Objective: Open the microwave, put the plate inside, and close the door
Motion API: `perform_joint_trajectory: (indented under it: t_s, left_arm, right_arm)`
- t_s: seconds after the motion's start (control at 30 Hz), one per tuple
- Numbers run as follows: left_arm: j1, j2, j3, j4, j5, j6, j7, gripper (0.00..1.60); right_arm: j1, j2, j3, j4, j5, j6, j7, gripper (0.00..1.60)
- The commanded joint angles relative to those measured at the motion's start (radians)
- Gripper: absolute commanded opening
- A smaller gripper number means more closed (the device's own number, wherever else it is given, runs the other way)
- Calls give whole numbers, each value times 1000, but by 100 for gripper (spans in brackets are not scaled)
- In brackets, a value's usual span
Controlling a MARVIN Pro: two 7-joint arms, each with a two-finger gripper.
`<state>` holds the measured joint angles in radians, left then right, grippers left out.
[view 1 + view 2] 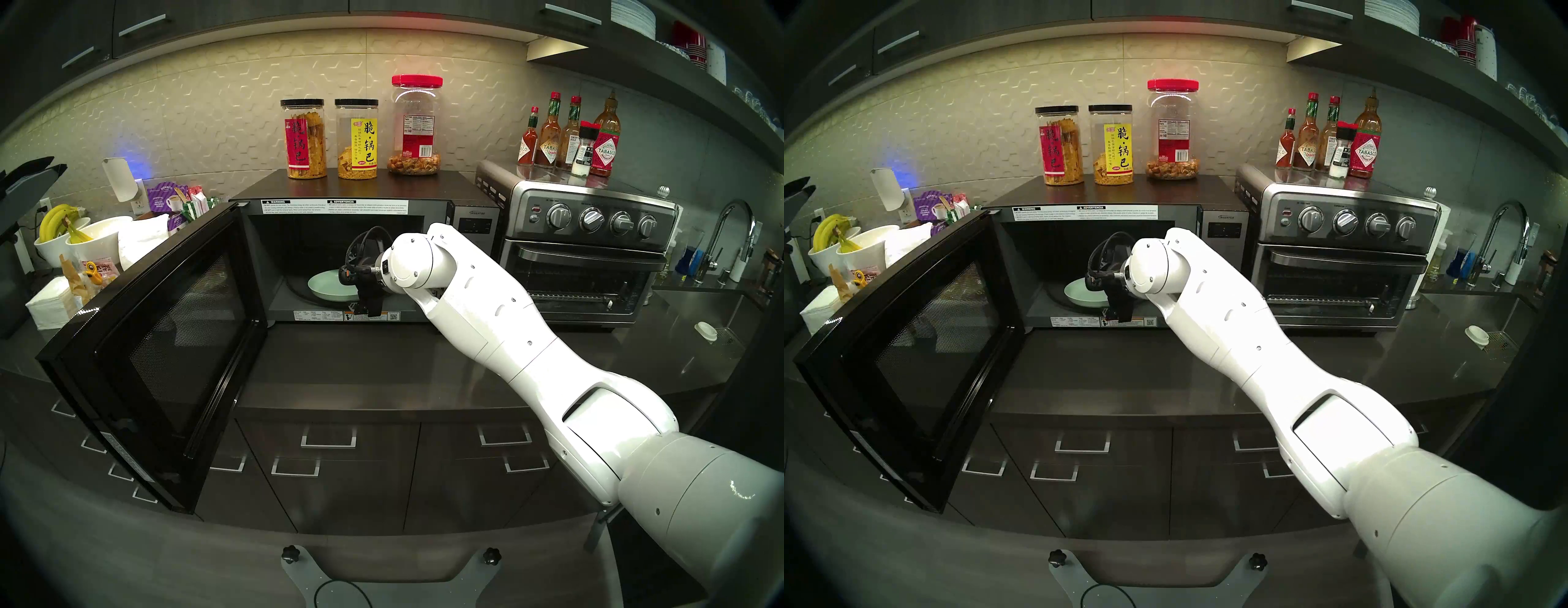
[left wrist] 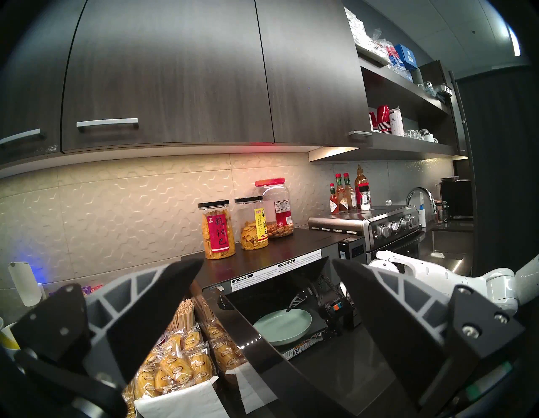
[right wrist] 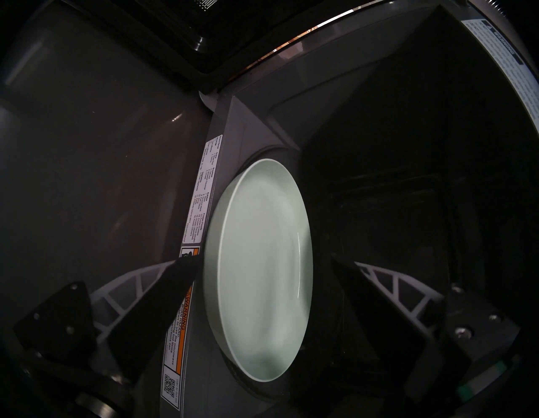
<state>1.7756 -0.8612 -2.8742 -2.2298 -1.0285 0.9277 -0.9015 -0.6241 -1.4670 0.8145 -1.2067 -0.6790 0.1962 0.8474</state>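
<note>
Half plate (image 1: 326, 288) hidden behind right gripper (image 3: 264, 262).

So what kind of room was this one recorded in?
Most likely a shared office or break-room kitchenette: a microwave and a toaster oven sit side by side on a dark countertop, with a sink faucet at the right and stacked red cups on open shelves.

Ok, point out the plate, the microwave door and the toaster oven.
plate (image 3: 259, 271): right wrist view, middle of its pale green inner face.
microwave door (image 1: 169, 339): head left view, mesh inner window.
toaster oven (image 1: 594, 220): head left view, knob panel.
</note>
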Motion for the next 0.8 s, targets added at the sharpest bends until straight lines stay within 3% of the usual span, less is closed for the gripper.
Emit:
perform_joint_trajectory:
  t_s: [0.0, 0.53, 0.77]
  left_arm:
    - [-1, 3, -6, 1, 3, -2, -111, 160]
    - [-1, 3, -6, 0, -1, -2, -104, 160]
    - [-1, 3, -6, 0, -1, -2, -105, 160]
  right_arm:
    - [9, -29, -5, -11, -6, 4, -20, 136]
    - [56, -136, -46, 128, -46, 20, -83, 141]
    - [74, -162, -51, 170, -57, 17, -102, 134]
